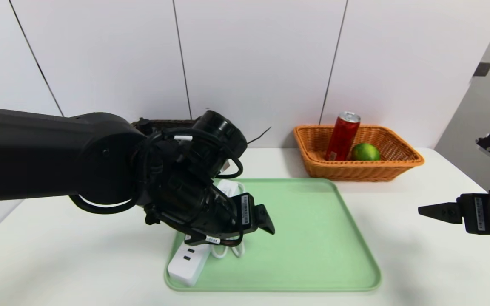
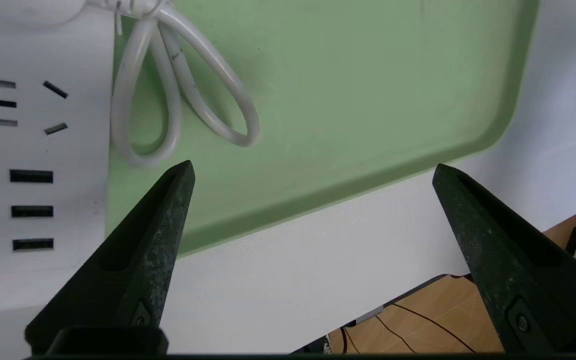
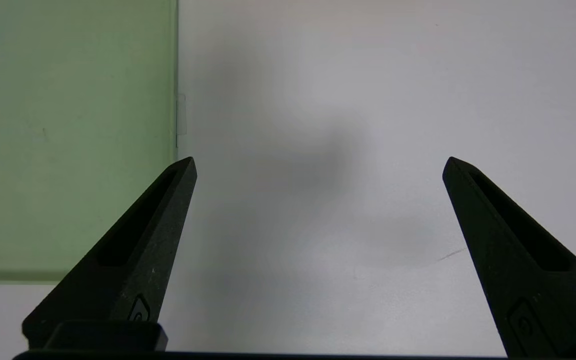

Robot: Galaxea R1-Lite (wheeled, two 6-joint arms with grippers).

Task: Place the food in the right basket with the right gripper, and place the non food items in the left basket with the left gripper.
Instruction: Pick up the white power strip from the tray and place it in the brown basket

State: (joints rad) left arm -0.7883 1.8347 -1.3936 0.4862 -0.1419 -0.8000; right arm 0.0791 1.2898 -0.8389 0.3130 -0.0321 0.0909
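Hovering above the green tray (image 1: 304, 229) with the left gripper (image 2: 314, 165), fully open and holding nothing, one fingertip near the white power strip (image 1: 187, 261) and the other out toward the tray's edge. Lying on the left side of the tray, that power strip, partly hidden by the left arm (image 1: 113, 157), with its looped white cord (image 2: 245, 100) beside it on the green surface. Parked over the white worktop (image 1: 79, 255), to the right of the tray: the right gripper (image 3: 320, 160), also wide open and empty. Standing behind the tray, toward the right: the orange-brown right basket (image 1: 355, 172), with a red can (image 1: 343, 138) leaning inside and a green lime (image 1: 365, 152) just beside it. Mostly hidden behind the left arm: the dark left basket (image 1: 162, 124), contents impossible to tell.
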